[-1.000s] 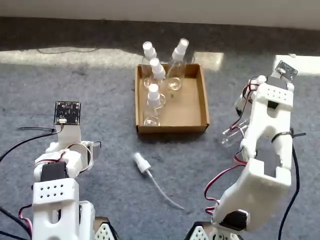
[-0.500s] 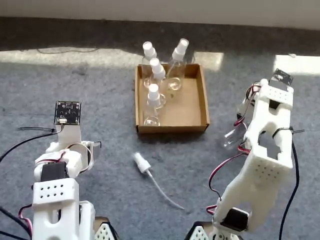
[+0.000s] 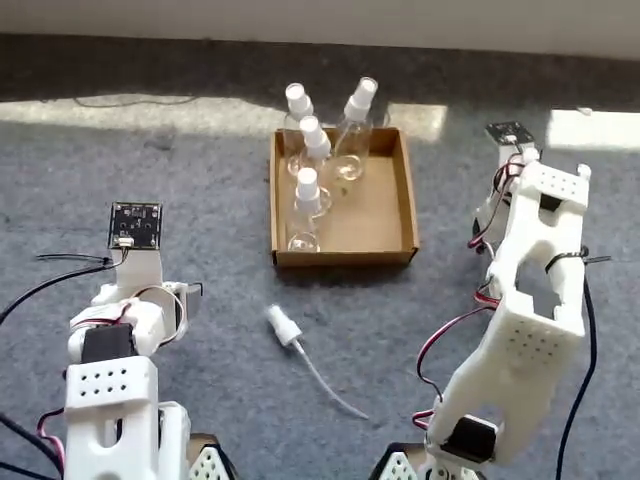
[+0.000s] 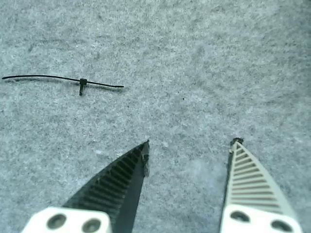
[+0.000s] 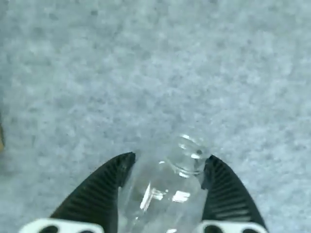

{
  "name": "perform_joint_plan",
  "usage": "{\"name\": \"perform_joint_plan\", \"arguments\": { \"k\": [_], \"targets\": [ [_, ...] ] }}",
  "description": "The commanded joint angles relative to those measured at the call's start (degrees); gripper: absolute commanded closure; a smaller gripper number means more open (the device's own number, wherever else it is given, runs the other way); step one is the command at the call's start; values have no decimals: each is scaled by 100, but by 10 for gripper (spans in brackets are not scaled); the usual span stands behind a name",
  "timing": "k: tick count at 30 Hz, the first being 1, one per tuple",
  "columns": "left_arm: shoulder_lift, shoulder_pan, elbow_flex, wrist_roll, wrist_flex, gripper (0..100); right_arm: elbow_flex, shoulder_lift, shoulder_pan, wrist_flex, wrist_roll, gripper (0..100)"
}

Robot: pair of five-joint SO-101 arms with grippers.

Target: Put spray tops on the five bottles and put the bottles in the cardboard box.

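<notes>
Right wrist view: open-necked bottle clamped in gripper

Right gripper (image 5: 170,159) is closed on a clear bottle (image 5: 163,196), one finger on each side, neck open, grey bench (image 5: 146,73) below. High view: right arm (image 3: 535,290) sits just right of the cardboard box (image 3: 409,190), apart from its right wall. Four capped bottles (image 3: 308,190) stand bunched in the box's left and far part; the right half of its floor is bare. Loose spray top (image 3: 284,327) lies on the bench just in front of the box's near wall, tube trailing toward the arms. Left gripper (image 4: 191,142) hangs open over bare bench, black cable tie (image 4: 80,83) nearby.
</notes>
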Motion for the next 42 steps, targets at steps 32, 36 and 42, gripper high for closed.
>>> {"name": "perform_joint_plan", "arguments": {
  "k": [32,36,42],
  "targets": [
    [-31,101,-22,18,-62,755,-462,92,224,-233,-1574,742],
    [-31,101,-22,18,-62,755,-470,523,233,-233,-1574,742],
    [-31,215,31,18,-70,755,-523,831,391,-233,-2013,745]
  ]
}}
